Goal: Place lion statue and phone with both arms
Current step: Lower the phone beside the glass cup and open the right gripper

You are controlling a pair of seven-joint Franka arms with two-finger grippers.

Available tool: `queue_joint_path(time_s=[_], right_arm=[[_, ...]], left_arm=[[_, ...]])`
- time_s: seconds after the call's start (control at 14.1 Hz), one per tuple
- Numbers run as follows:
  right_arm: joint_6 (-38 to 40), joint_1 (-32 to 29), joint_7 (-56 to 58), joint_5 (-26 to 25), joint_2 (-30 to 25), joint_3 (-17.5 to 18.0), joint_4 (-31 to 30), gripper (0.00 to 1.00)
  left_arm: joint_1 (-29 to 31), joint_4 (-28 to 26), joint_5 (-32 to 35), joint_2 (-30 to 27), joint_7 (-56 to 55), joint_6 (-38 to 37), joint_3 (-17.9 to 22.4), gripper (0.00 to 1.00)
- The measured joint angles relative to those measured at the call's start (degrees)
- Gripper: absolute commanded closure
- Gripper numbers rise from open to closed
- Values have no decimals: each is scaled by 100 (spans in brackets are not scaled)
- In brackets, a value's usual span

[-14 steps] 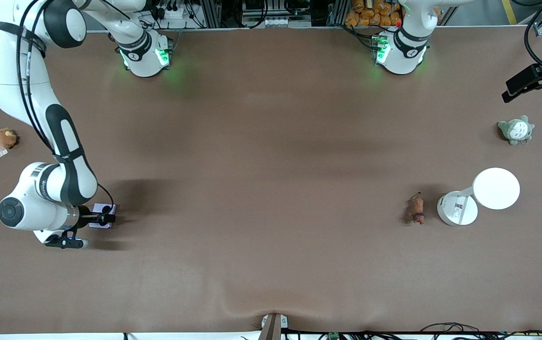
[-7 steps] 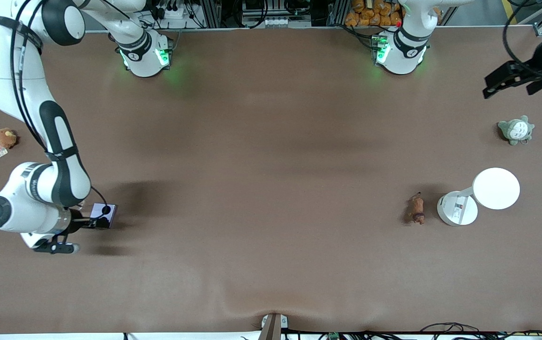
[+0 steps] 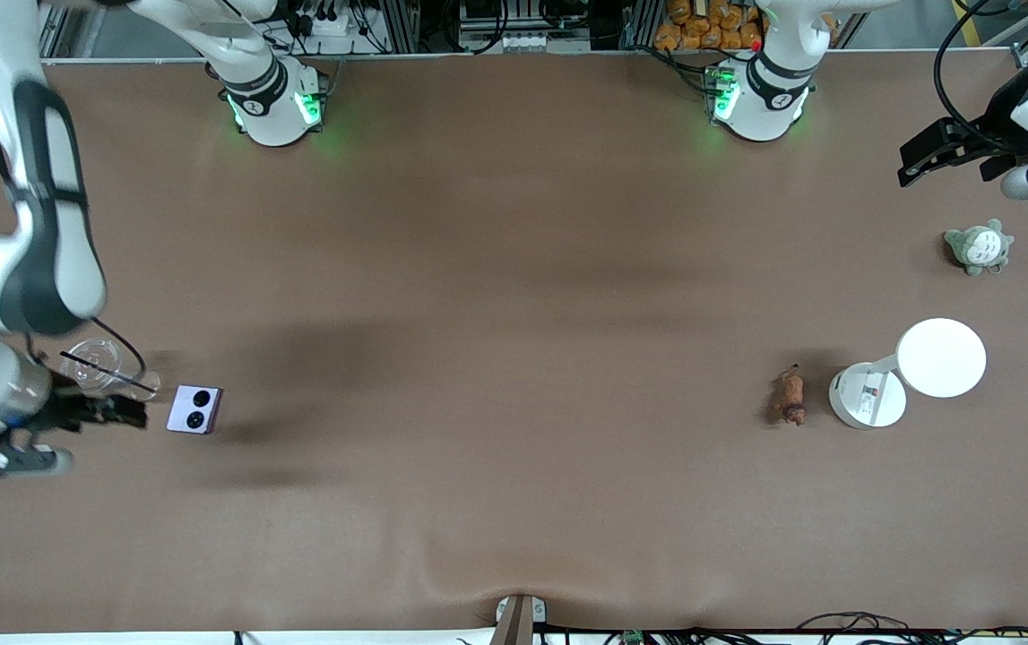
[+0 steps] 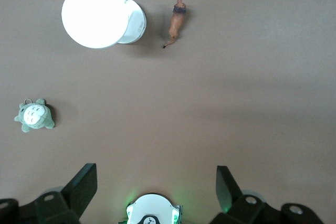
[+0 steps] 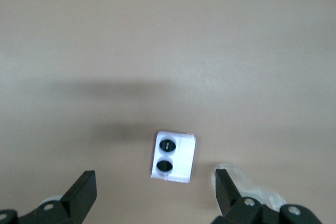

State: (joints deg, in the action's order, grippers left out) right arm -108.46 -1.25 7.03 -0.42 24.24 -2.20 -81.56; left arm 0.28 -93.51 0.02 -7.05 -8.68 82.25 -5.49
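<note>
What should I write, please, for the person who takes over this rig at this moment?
Right gripper: open, empty, beside the small lilac-white folded flip phone, which lies flat on the brown table at the right arm's end.
Left gripper: open, empty, up over the left arm's end.
The tiny reddish-brown lion statue stands beside the white round-headed lamp.
Phone appears placed. Whether the lion is placed or awaits the left arm, I cannot tell.
</note>
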Motion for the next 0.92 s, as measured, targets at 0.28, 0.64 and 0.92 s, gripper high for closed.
queue_joint_path(time_s=[0.28,0.64,0.92], right_arm=[[1462,18,-55,-8,-1418,-17,-249,0],[2078,17,-605,-8,-2557,-12,-945,0],[2090,38,-790,-8,-2588,24,-1046,0]], left_arm=[[1,7,0,-9,0,4,0,0],[3,63,0,-11,0,8,2,0],[5,147,0,-10,0,13,5,0]])
